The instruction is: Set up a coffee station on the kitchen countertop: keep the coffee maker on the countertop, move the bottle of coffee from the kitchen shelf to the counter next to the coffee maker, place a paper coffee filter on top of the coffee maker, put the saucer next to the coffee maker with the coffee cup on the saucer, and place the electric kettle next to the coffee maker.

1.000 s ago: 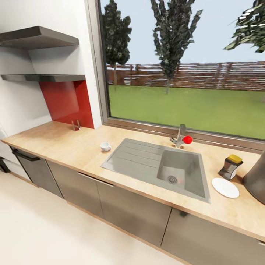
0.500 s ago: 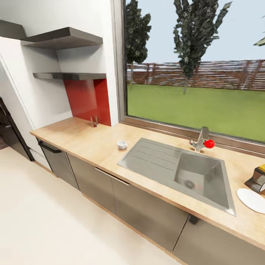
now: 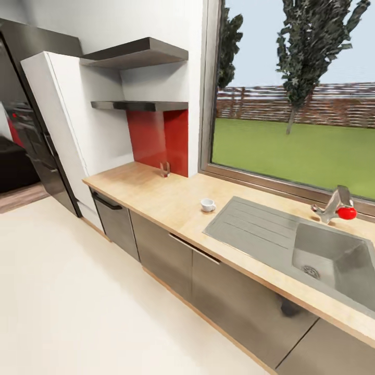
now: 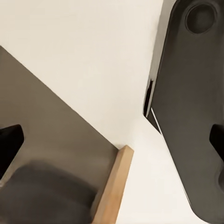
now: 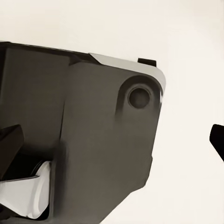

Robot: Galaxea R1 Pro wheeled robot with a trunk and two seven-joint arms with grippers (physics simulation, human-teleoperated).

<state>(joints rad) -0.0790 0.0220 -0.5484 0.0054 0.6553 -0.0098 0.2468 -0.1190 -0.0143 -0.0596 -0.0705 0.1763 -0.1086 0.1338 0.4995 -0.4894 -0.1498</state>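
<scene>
Both jaws spread wide with nothing between them, dark tips at the wrist views' side edges, over pale floor (image 3: 78, 291); coffee cup (image 3: 208, 205) sits mid-frame on the counter (image 3: 156, 195), just left of the sink (image 3: 271, 229), empty kitchen shelf (image 3: 138, 105) upper left.

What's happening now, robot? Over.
Pincers empty, wide apart, hanging over the floor. Cup upright on the counter beside the sink. Shelves look bare. Nothing in the way.
</scene>
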